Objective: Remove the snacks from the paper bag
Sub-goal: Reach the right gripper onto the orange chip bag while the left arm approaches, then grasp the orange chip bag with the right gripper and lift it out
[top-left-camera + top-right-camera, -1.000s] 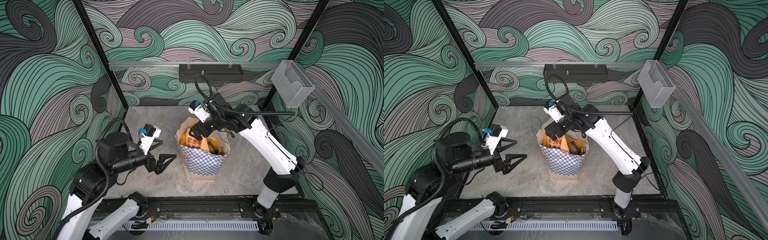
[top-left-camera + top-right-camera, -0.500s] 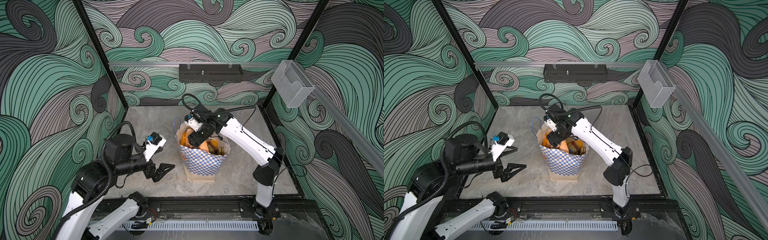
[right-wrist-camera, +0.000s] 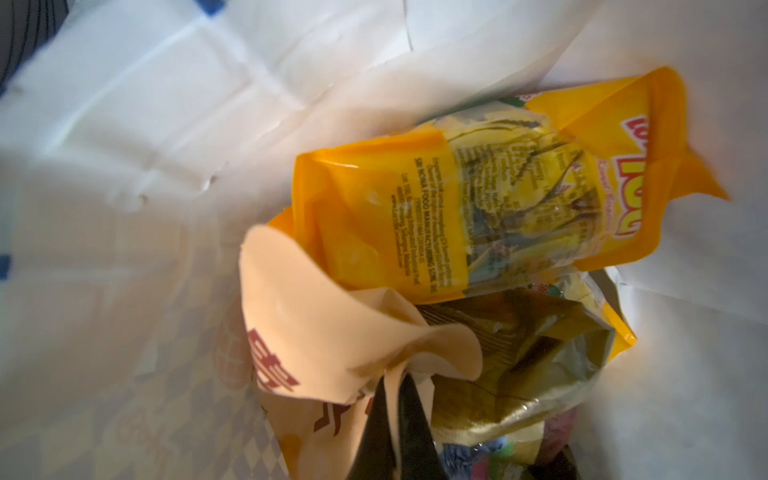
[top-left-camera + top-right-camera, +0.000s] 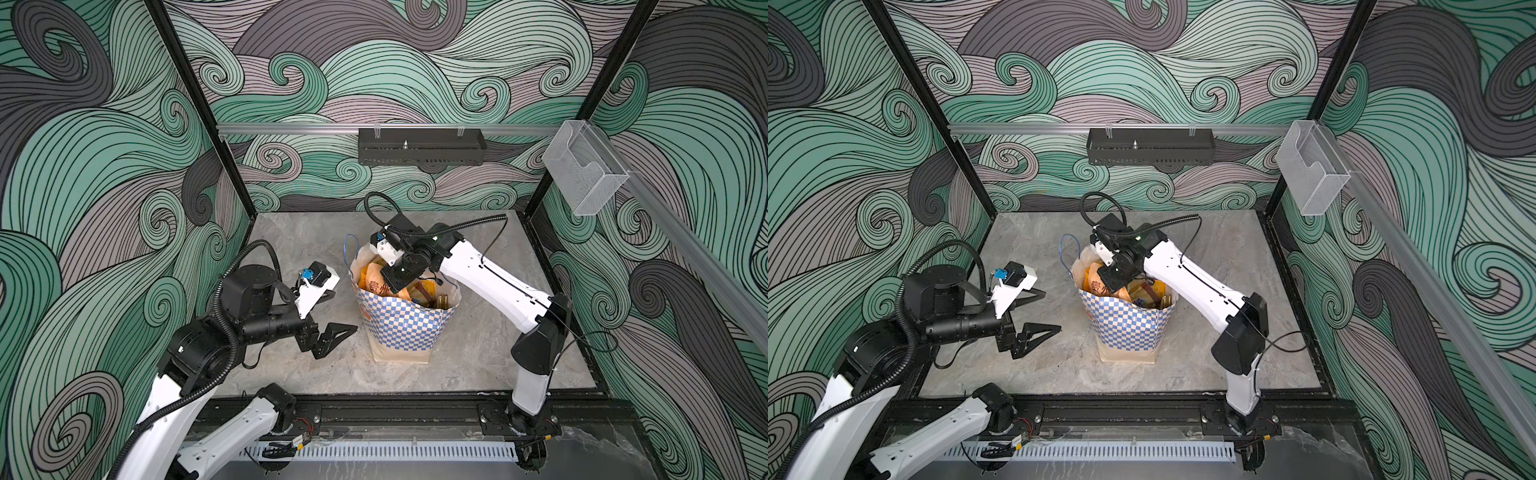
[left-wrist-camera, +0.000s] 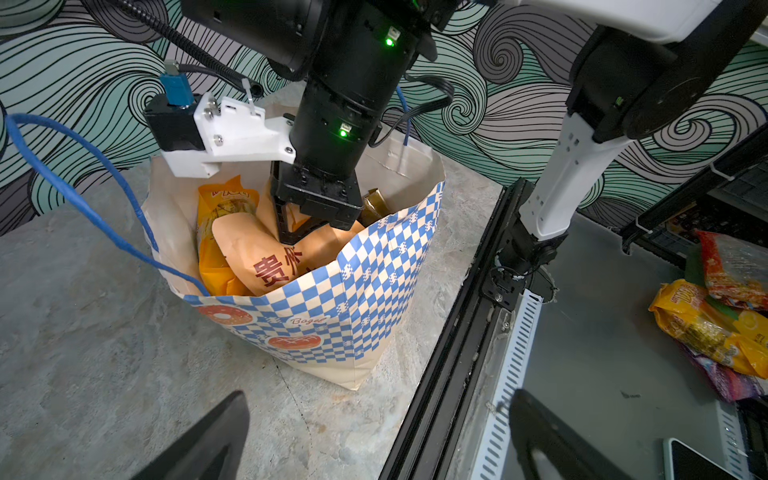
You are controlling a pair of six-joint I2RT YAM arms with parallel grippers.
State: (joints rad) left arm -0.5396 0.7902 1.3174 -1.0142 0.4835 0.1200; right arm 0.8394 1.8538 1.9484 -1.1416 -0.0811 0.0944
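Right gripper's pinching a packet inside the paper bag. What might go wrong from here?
The right gripper pinches only a crumpled fold of the peach pouch; it may slip. The left gripper stands open beside the paper bag, not holding it, so lifting may tip it.

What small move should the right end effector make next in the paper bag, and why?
Probably lift the right end effector straight up. It is shut on a fold of the pale orange pouch, which is inside the upright paper bag; the left end effector is open, apart from the bag.
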